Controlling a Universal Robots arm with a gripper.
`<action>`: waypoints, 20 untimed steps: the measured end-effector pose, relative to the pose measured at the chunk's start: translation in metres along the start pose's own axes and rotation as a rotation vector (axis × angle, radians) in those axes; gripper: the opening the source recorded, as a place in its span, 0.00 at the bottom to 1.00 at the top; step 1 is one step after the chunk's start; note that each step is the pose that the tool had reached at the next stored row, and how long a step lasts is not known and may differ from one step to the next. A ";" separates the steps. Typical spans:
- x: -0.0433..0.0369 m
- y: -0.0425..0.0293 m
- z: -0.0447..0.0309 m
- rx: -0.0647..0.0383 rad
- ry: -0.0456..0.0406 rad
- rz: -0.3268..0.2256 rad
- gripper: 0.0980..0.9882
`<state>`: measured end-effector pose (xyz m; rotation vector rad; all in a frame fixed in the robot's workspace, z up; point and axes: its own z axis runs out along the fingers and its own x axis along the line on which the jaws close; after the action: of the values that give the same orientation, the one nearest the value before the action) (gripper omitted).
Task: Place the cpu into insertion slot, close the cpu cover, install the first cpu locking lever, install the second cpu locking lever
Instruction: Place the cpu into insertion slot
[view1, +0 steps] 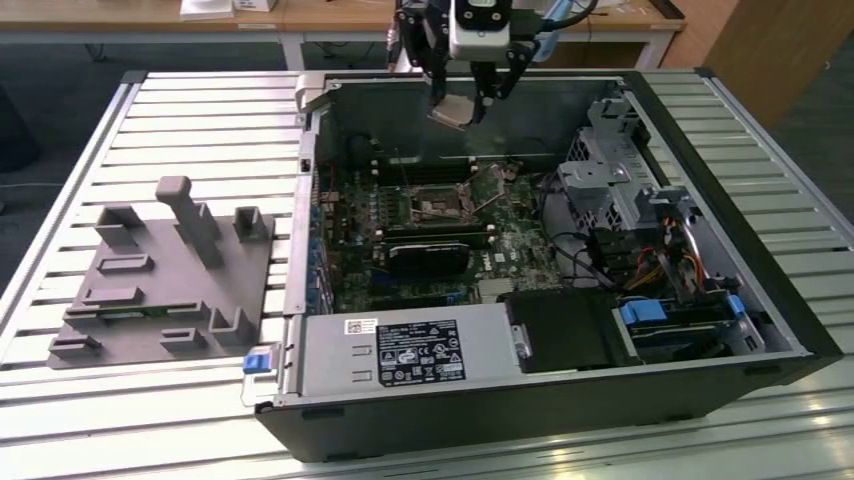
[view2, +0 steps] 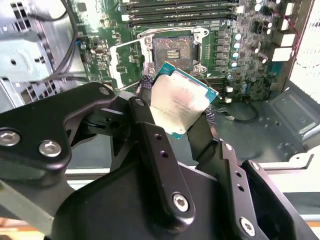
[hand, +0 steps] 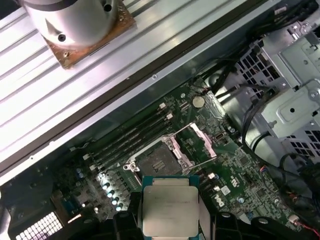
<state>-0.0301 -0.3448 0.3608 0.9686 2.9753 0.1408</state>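
Observation:
My gripper (view1: 463, 98) hangs above the far side of the open computer case (view1: 534, 400), shut on the cpu (view1: 451, 110). The cpu is a small square chip with a pale silver top and a teal edge, held tilted by two opposite sides between the black fingers (view2: 150, 130). Both wrist views show the cpu (view2: 180, 102) (hand: 170, 205) pinched there. The insertion slot (view1: 438, 208) (view2: 172, 50) (hand: 157, 162) lies bare on the green motherboard, below the chip and apart from it. The cpu cover (view2: 125, 62) (hand: 200, 142) stands swung open beside the slot.
A black graphics card (view1: 427, 255) lies just in front of the slot, and long memory slots (hand: 135, 132) lie behind it. A metal drive cage with cables (view1: 627, 170) fills the case at the exterior view's right. A grey fixture block (view1: 160, 270) sits on the slatted table (view1: 200, 110).

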 end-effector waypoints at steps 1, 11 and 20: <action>0.0000 0.0000 0.0002 0.000 -0.0015 0.017 0.49; 0.0001 0.0000 0.0018 -0.002 -0.0138 0.150 0.49; 0.0005 0.0005 0.0028 -0.002 -0.0232 0.242 0.49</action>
<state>-0.0301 -0.3438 0.3581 1.3180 2.8252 0.1334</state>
